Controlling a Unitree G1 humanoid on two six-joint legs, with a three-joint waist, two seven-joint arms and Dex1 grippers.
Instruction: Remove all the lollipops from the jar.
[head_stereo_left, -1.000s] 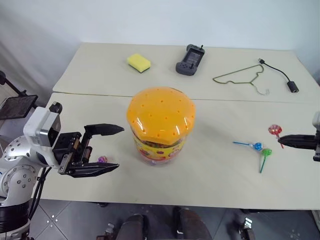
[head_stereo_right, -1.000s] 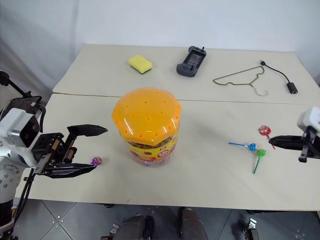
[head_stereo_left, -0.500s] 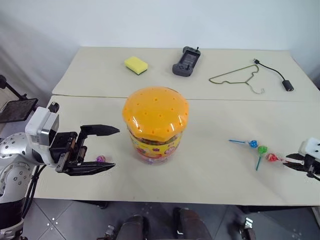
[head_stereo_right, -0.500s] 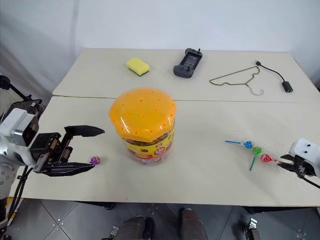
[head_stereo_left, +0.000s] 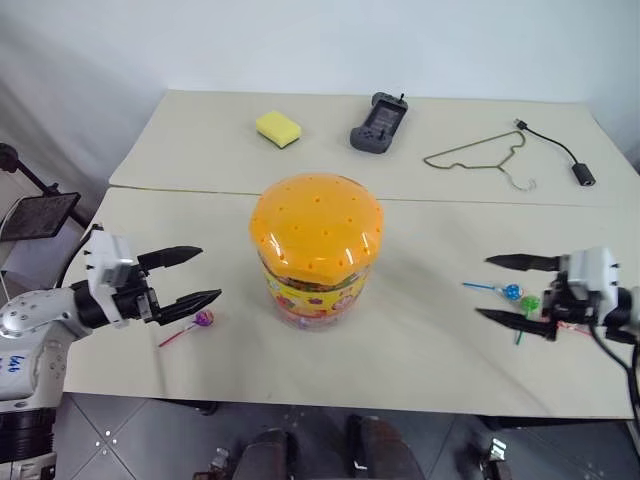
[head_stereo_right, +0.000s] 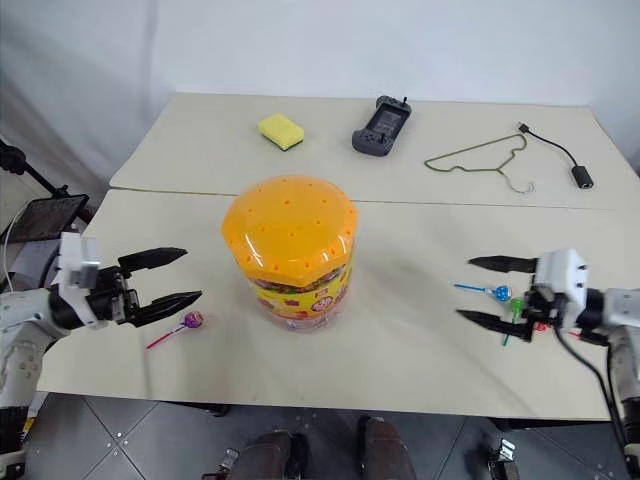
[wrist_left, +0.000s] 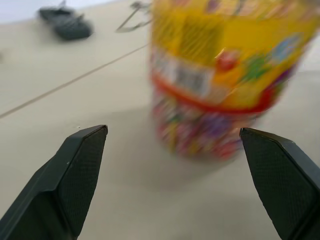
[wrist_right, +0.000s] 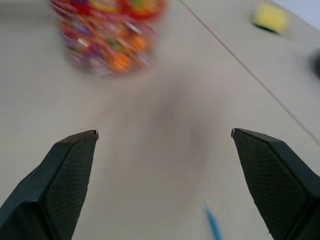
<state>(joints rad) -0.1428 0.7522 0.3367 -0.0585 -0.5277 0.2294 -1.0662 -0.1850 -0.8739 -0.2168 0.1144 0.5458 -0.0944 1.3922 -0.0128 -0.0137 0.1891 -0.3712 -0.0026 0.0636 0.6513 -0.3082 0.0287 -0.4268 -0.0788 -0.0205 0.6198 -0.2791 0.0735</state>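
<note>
Left eye view adds purple lollipop (head_stereo_left: 204, 319) beside jar (head_stereo_left: 316, 250).

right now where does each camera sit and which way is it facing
Left and right eye views: on the head, looking forward and down over the table; both arms show, the left gripper and right gripper with jaws open.
Left wrist view: on the left wrist, looking between its two black fingers at the jar.
Right wrist view: on the right wrist, looking between its fingers toward the jar.
Shared: every view shows the jar.
</note>
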